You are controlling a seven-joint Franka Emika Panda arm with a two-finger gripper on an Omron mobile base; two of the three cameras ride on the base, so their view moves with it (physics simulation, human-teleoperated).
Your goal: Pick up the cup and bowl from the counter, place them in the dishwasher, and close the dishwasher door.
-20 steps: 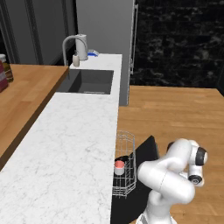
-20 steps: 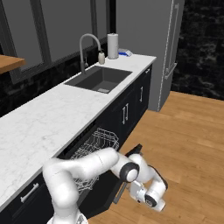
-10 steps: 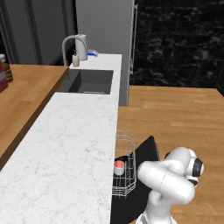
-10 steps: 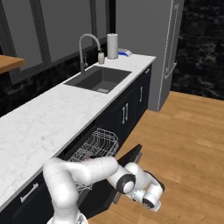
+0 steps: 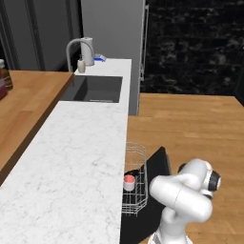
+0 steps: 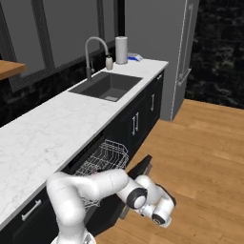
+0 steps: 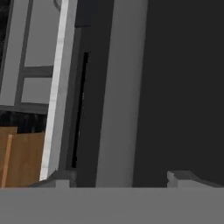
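I see the arm folded lower than it was a second ago, its wrist now sunk beside the outer face of the dishwasher door [image 6: 139,170], which stands half raised between flat-open and shut. That tells me the loading is done and the closing push is under way. The cup [image 5: 129,182] sits inside the white wire rack [image 5: 134,178] of the dishwasher [image 6: 102,159], near the rack's counter-side edge, its pinkish-red top up; a dark shape just behind it in the rack is probably the bowl [image 5: 135,172], though I cannot make it out clearly. The marble counter [image 5: 76,162] carries neither dish now. The gripper [image 7: 119,178] faces a flat dark panel close in front; its two tips stand well apart with nothing between them, so I read the hand as spread and empty. In my judgement, what remains is swinging the door fully up, and the pulled-out rack could block it unless it slides in.
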